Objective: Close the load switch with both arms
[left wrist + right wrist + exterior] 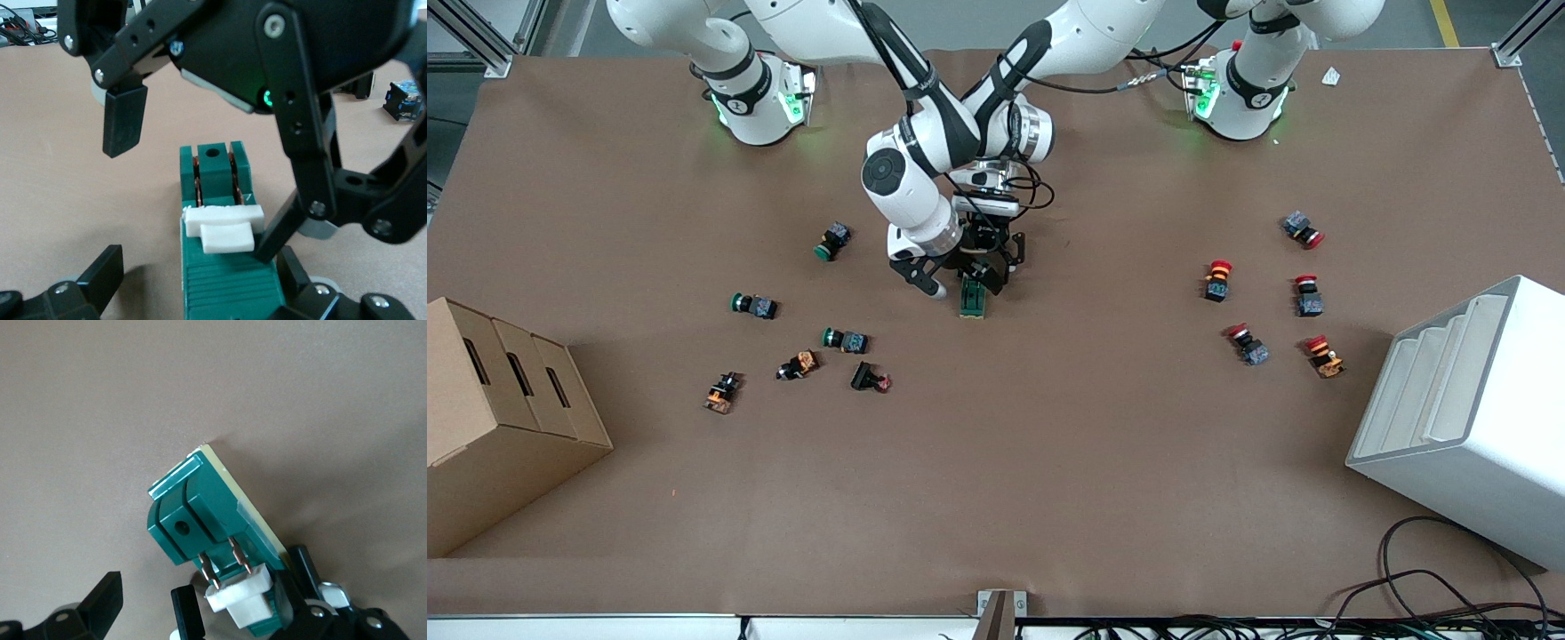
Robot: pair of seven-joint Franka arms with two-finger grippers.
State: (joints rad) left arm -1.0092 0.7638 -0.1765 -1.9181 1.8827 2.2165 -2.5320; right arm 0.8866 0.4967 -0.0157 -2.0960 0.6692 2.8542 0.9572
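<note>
While both grippers crowd over the load switch (973,302), the step in hand is judged to be the set-up for closing it: one arm to steady the body, the other to work the lever; neither action looks finished.

**Position.** The switch lies flat on the brown table (1049,462), about midway between the two arms' ends and well apart from the scattered push buttons (845,340).

**Axis.** Its long axis runs from near to far as the front camera sees it. The near end shows clear of the grippers; the far part is covered by them there, so which end points at the bases cannot be told from that view. In the wrist views the white lever (223,227) sits crosswise between a ribbed stretch of the body and a green terminal block (213,160). Thin copper blades (223,563) reach from the lever toward that block.

**Left gripper** (989,267). Low over the switch, fingers apart, one on either side of the ribbed body; a gap shows on one side, so it is not clamped.

**Right gripper** (951,280). Also over the switch, fingers apart; one finger (267,243) stands just beside the lever's end, the other (125,120) hangs over bare table.

**Next move, as judged.** The left fingers should pinch the body so that it cannot slide. The right finger can then press the lever along the long axis until the blades seat. A push off that axis would likely turn the switch.
</note>
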